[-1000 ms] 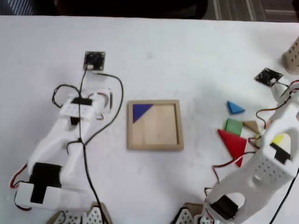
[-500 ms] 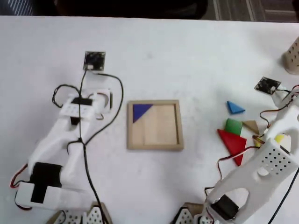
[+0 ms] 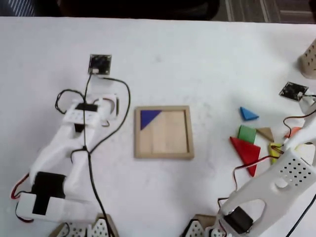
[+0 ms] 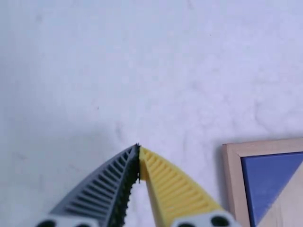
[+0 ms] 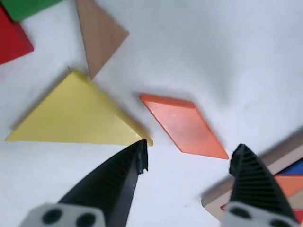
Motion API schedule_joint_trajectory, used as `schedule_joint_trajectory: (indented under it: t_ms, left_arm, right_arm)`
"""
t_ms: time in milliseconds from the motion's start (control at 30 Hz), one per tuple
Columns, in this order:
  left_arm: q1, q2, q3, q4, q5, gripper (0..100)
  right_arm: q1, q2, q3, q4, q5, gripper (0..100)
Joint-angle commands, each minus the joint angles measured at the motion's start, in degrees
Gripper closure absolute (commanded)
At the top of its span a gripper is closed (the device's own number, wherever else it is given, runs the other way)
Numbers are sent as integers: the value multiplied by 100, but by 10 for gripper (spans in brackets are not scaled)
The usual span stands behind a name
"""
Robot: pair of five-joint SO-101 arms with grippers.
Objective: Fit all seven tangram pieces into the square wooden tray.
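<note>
The square wooden tray (image 3: 163, 153) lies mid-table with a dark blue triangle (image 3: 148, 117) in its far left corner. To its right lie a small blue triangle (image 3: 248, 114), a green square (image 3: 246, 134), a tan triangle (image 3: 265, 133), a red triangle (image 3: 247, 153), a yellow triangle (image 5: 78, 118) and an orange parallelogram (image 5: 184, 125). My right gripper (image 5: 189, 156) is open just above the table, one finger at the yellow triangle's corner, the orange piece ahead of the gap. My left gripper (image 4: 138, 158) is shut and empty, left of the tray's corner (image 4: 232, 179).
The right arm (image 3: 276, 182) hangs over the pieces' right side and hides part of the yellow one (image 3: 274, 149). A wood-edged object with coloured patches (image 5: 265, 184) lies beside the right gripper. A perforated tan object (image 3: 309, 59) stands at the far right edge.
The right arm has swung to the right and slightly nearer, uncovering the orange parallelogram. The left arm and the tray have not moved.
</note>
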Motion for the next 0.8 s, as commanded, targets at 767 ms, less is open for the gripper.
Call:
schedule_joint_trajectory:
  t_ms: [767]
  left_arm:
    - [31,-31,-308,-176,-97,972]
  right_arm:
    - [31,743,-290,-857,-88,991]
